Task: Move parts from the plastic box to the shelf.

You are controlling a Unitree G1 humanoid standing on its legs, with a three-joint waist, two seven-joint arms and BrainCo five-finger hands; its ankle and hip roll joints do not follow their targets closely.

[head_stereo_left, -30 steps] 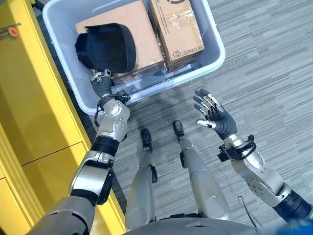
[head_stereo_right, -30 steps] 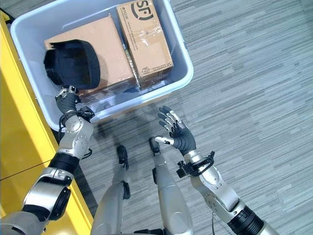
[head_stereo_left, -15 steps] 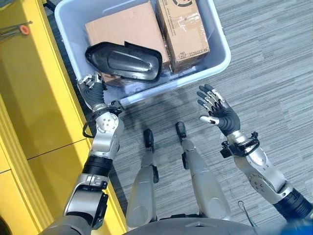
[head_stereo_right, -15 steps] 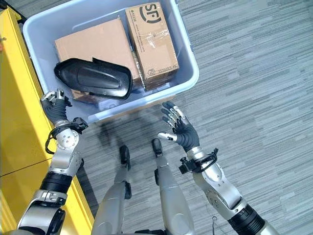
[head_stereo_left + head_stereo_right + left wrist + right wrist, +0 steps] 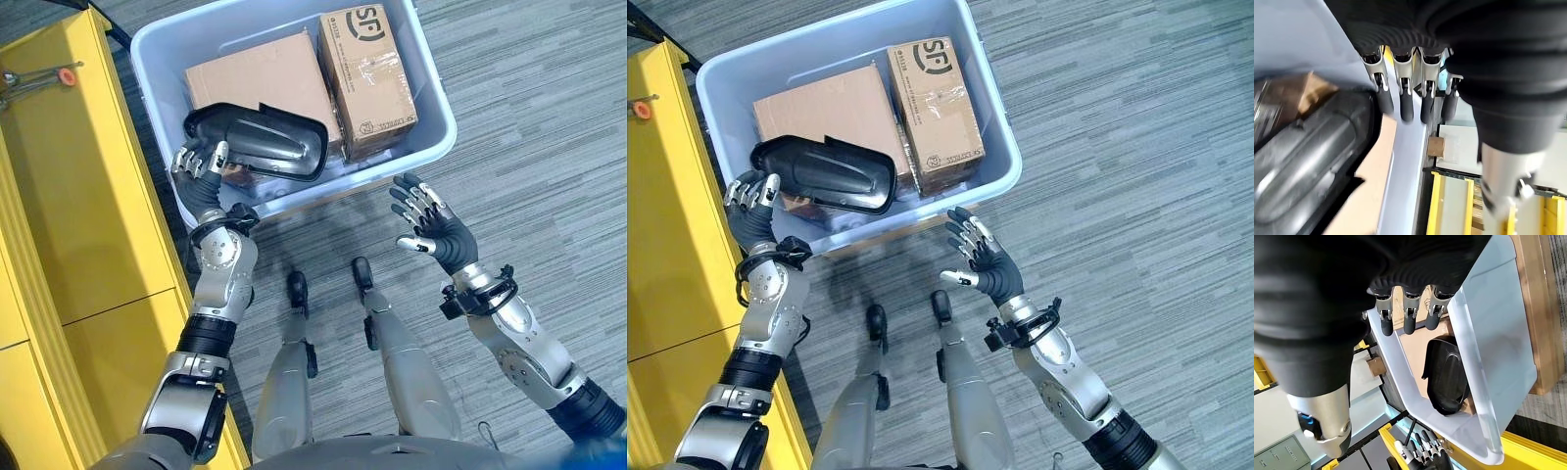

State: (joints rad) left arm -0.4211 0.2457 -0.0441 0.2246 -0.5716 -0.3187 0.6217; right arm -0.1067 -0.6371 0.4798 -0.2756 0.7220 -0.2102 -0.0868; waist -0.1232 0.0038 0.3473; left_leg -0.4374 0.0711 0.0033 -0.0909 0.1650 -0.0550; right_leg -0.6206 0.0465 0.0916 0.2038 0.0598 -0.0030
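Note:
A black moulded part (image 5: 260, 142) lies across the near left of the light blue plastic box (image 5: 333, 186), partly on a cardboard carton. My left hand (image 5: 199, 181) is at the part's left end, by the box's near left corner. Its fingers (image 5: 1405, 103) are curled and half open, right beside the part (image 5: 1303, 161); I cannot tell whether they touch it. My right hand (image 5: 439, 233) hangs open over the floor just in front of the box's near right corner, holding nothing. The right wrist view shows the part (image 5: 1447, 377) inside the box past straight fingers (image 5: 1408, 318).
Two brown cardboard cartons, one wide (image 5: 260, 78) and one narrow (image 5: 367, 64), take up the far part of the box. The yellow shelf unit (image 5: 59, 196) runs along my left, close against the box. Grey striped floor lies to the right.
A second ago the part stood tilted up over my left hand; it then dropped flat while the hand drew off to the left. The hand is back at its left end. The camera has shifted.

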